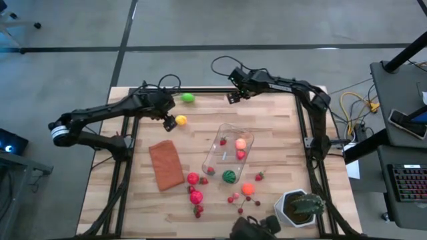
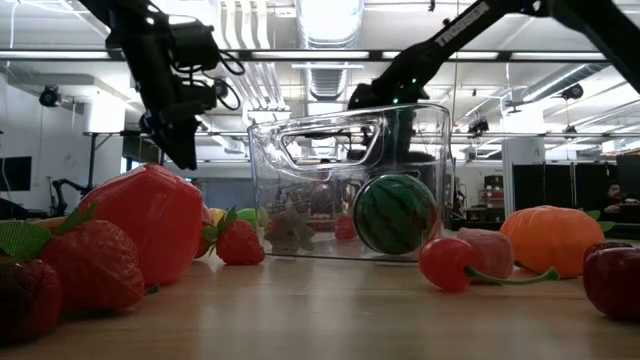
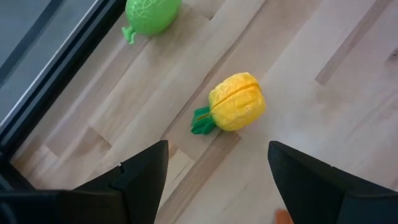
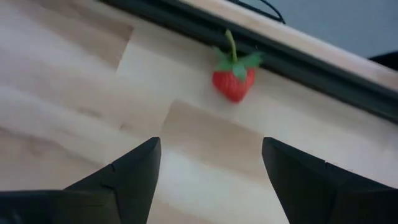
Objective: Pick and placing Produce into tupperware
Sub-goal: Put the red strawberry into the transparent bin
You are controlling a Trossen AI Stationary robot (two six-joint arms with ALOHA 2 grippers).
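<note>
High view: saw the tupperware [image 1: 228, 155] lying near the middle of the tabletop [image 1: 280, 127], a few pieces already inside it, more produce [image 1: 195, 196] scattered on the near side of it. Found the left gripper [image 1: 169, 122] on the far left side of the tupperware, just beside a yellow fruit [image 1: 180, 121], with a green fruit [image 1: 188, 98] farther back. Found the right gripper [image 1: 233, 97] well beyond the tupperware, at the far edge.

Low view: looked through the clear tupperware wall at a watermelon ball [image 2: 395, 214]; strawberries [image 2: 95, 265] and a cherry [image 2: 445, 263] lay in front.

Left wrist view: fingers [image 3: 142, 172] spread, empty, the yellow fruit lying between and ahead of them.

Right wrist view: fingers [image 4: 127, 174] spread, empty, aimed at a small strawberry [image 4: 234, 81] by the black frame rail [image 4: 298, 53].

Judged as the approach before a pick, on both sides. Next, probably: lower each open pair around its fruit, close, then carry to the tupperware.
</note>
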